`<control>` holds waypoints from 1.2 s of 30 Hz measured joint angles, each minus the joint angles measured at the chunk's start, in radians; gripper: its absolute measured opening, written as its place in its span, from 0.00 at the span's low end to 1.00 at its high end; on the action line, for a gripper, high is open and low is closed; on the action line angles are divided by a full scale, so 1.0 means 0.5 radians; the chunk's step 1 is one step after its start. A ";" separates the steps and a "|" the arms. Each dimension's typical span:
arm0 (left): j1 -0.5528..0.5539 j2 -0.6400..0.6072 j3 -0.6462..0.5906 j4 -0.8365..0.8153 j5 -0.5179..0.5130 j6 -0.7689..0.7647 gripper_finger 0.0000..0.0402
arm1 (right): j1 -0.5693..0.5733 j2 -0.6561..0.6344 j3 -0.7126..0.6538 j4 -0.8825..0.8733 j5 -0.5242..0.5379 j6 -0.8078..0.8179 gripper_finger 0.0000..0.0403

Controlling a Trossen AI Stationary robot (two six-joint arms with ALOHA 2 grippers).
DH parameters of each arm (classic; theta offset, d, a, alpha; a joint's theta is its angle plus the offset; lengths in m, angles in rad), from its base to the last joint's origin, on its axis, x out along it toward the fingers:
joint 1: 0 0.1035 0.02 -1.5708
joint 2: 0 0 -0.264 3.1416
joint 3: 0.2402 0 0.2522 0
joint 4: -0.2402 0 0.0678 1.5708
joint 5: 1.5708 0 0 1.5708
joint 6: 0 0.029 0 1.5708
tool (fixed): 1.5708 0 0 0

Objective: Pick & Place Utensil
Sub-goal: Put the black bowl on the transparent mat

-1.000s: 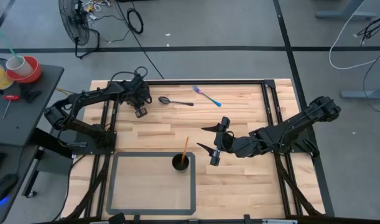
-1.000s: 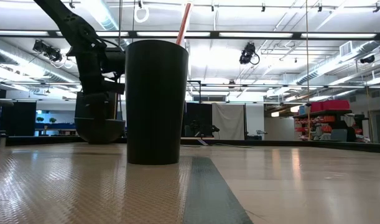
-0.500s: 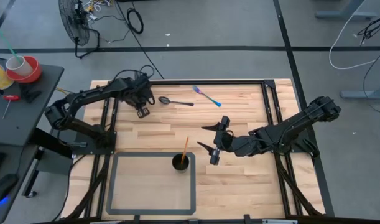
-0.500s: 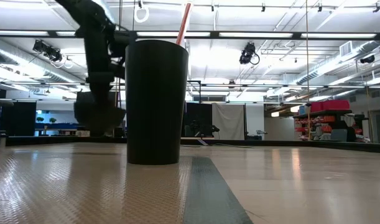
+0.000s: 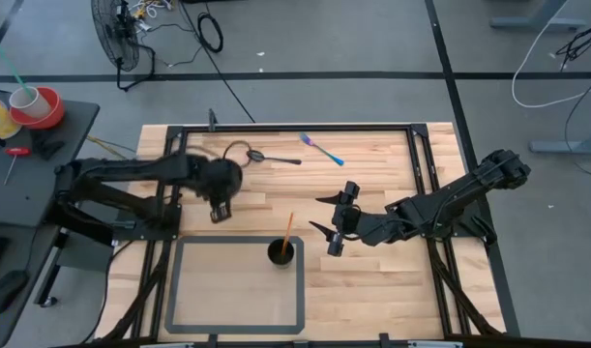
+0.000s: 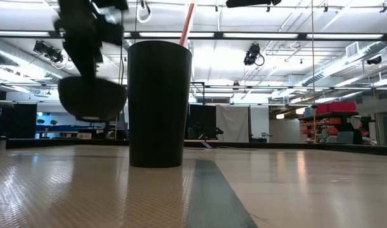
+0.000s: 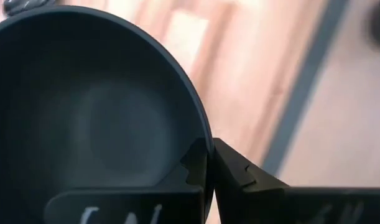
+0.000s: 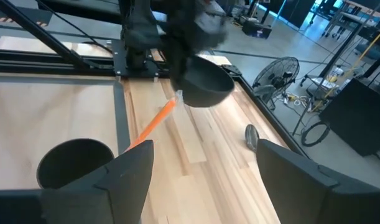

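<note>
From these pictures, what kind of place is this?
Probably a robotics lab in an industrial hall: a wooden table in a black frame, a floor fan with loose cables, and bare ceiling lights.

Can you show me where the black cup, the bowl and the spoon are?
black cup (image 6: 159, 104): low view, middle of its side wall.
bowl (image 8: 205, 87): right wrist view, its dark outer side.
spoon (image 5: 256, 155): high view, its dark scoop end.
</note>
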 joint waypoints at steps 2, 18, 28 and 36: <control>-0.213 -0.054 0.000 0.048 -0.039 -0.191 0.02 | 0.000 0.000 0.000 -0.007 0.000 0.004 0.71; -1.695 0.287 -0.001 0.699 -0.317 -1.029 0.02 | 0.000 0.000 0.000 0.000 0.003 0.003 0.71; -2.013 0.707 0.222 0.801 -0.311 -1.212 0.02 | -0.008 0.000 0.001 0.037 0.000 0.018 0.71; -2.047 0.984 0.427 0.625 -0.283 -1.086 0.03 | -0.009 -0.001 0.000 0.093 -0.001 0.055 0.71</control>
